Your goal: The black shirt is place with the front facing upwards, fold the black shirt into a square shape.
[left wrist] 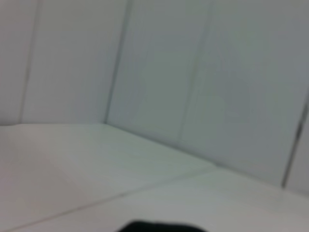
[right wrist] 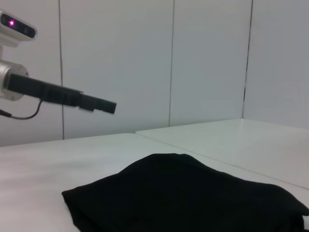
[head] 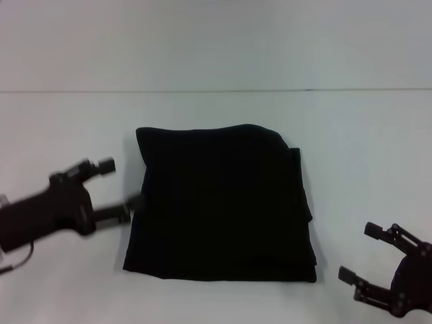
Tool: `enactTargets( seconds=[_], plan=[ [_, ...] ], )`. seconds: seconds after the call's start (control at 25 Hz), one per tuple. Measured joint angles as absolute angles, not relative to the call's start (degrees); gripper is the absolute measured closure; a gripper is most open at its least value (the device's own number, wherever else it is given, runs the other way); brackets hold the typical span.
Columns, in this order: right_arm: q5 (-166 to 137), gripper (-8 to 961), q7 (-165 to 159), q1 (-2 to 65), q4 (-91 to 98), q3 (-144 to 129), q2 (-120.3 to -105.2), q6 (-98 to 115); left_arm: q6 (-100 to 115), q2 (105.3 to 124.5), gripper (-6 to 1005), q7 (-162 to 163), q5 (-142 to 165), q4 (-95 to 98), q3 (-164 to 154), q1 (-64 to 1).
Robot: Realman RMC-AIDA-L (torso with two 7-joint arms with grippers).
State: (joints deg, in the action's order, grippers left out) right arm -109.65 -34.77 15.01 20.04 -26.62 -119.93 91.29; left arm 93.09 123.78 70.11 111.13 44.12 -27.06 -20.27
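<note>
The black shirt (head: 223, 202) lies folded into a roughly square block in the middle of the white table; no lettering or label shows. It also fills the lower part of the right wrist view (right wrist: 183, 193), and a dark sliver of it (left wrist: 164, 226) shows in the left wrist view. My left gripper (head: 121, 185) is open just beside the shirt's left edge, with nothing between its fingers; one finger (head: 135, 202) reaches right up to the cloth. My right gripper (head: 359, 251) is open near the table's front right, apart from the shirt's right corner.
The white table (head: 216, 121) spreads around the shirt, with a seam line across its far part. Pale wall panels (right wrist: 207, 58) stand behind. The left arm (right wrist: 63, 94) shows above the cloth in the right wrist view.
</note>
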Motion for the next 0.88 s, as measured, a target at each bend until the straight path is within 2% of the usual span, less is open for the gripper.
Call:
enactTargets(
  seconds=[0.12,0.2,0.88],
  plan=[
    [-110.59,31,-34.24,14.61,19.65,-27.20,-119.92,91.00,93.49,124.13,59,63.45,114.41,42.99,-27.33,-18.88],
    [-111.56,30,-34.17,14.49,18.98,-27.32,-119.94,90.67,93.55,124.36,47,61.02,116.01,42.15,-27.04,-17.85],
    [-112.06,30,-32.78,15.12,16.24,-27.08,-120.05,87.40,91.85,124.15,42,59.71,119.71,36.77,-21.98,-16.45]
  ],
)
